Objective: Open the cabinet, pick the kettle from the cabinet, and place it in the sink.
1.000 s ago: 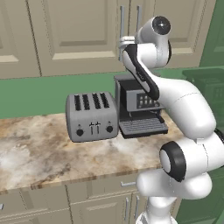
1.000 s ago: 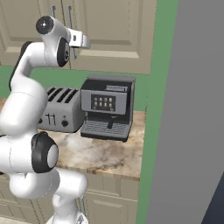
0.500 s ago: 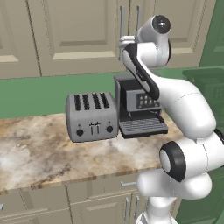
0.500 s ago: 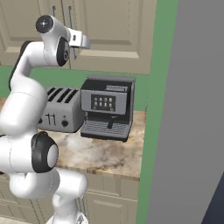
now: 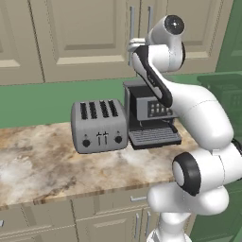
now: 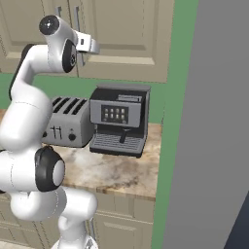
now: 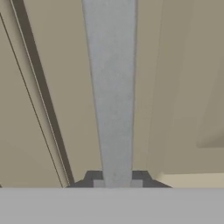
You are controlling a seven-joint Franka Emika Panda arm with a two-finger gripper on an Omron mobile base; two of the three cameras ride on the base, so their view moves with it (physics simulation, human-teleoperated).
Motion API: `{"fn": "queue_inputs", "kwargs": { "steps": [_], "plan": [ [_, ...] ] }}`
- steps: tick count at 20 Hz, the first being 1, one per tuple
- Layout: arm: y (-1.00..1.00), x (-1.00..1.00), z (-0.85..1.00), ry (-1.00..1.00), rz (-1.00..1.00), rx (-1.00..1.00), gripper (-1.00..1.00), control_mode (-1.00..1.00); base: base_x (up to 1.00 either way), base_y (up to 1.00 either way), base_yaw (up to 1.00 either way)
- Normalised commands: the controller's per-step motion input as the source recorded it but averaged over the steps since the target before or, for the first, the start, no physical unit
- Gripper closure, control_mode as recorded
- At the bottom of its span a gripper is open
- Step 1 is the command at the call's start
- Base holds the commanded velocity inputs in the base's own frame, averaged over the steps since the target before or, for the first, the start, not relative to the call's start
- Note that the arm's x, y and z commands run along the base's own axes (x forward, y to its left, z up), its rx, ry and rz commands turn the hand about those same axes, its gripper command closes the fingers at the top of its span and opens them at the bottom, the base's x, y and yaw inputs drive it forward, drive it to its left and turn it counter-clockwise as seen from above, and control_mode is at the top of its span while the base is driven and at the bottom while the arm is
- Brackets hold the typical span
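Observation:
The beige wall cabinet (image 5: 80,38) hangs above the counter with both doors closed. My gripper (image 5: 133,45) is raised to its long silver bar handles (image 6: 78,24). In the hand view the gripper (image 7: 114,181) is shut on one vertical handle (image 7: 111,87), with a dark fingertip (image 7: 92,177) pressed against each side of the bar. The seam between the doors runs just to one side of that handle. The kettle is hidden behind the closed doors. The sink is out of view.
A silver toaster (image 5: 99,125) and a black-and-silver coffee machine (image 5: 151,118) stand on the marbled counter (image 5: 42,165) below my hand. A tall grey panel (image 6: 214,121) rises at the right. Base cabinets (image 5: 108,222) run under the counter.
The jaws have closed from wide open onto the cabinet handle. The arm has hardly moved and the doors stay closed.

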Motion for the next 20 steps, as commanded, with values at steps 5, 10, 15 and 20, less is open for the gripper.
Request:
{"fn": "queue_inputs", "kwargs": {
  "steps": [5, 10, 15, 20],
  "plan": [
    [0.18, -0.01, -0.08, 0.0, 0.0, 0.01, 1.0, -1.0, 0.0, 0.0, 0.0],
    [0.11, -0.17, -0.07, 0.0, 0.01, 0.03, 1.0, -1.0, 0.0, 0.0, 0.0],
    [0.0, -0.39, -0.04, -0.03, 0.04, 0.05, 1.0, -1.0, 0.0, 0.0, 0.0],
    [0.0, -0.45, -0.03, -0.01, 0.05, 0.07, 1.0, -1.0, 0.0, 0.0, 0.0]
  ]
}}
